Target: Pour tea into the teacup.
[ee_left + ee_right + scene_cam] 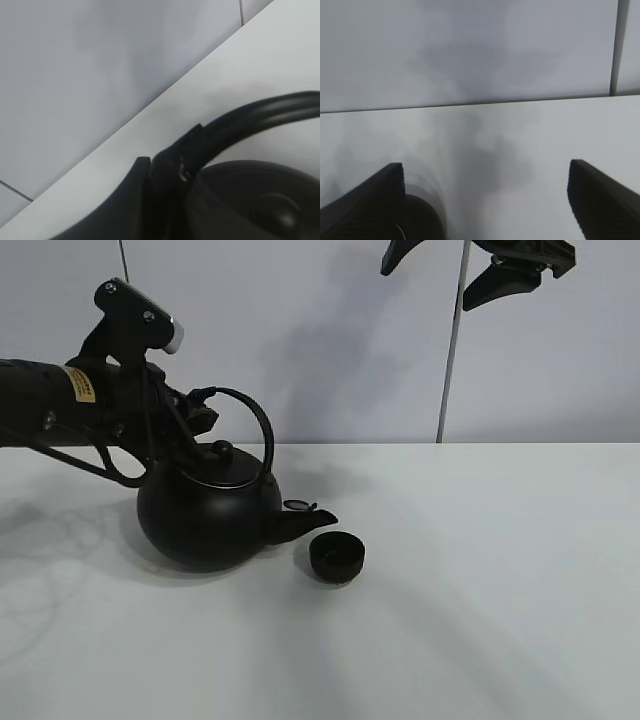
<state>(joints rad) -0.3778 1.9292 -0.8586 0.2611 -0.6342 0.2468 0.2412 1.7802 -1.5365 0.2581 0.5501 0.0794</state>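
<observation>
Teacup (337,557) (matte black, handleless); left gripper (203,412) clamps kettle handle (262,425), right gripper (485,197) spread empty.

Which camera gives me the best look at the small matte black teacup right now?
Exterior high: the small matte black teacup shows whole and unblocked, beside the spout of the big round black kettle. Left wrist shows only the kettle's handle and lid, no cup. Right wrist shows no recognisable cup, just a blurred dark shape.

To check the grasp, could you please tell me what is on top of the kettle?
A lid with a round knob sits on the kettle; the left gripper clamps its arched handle. The lid hides any tea inside.
</observation>
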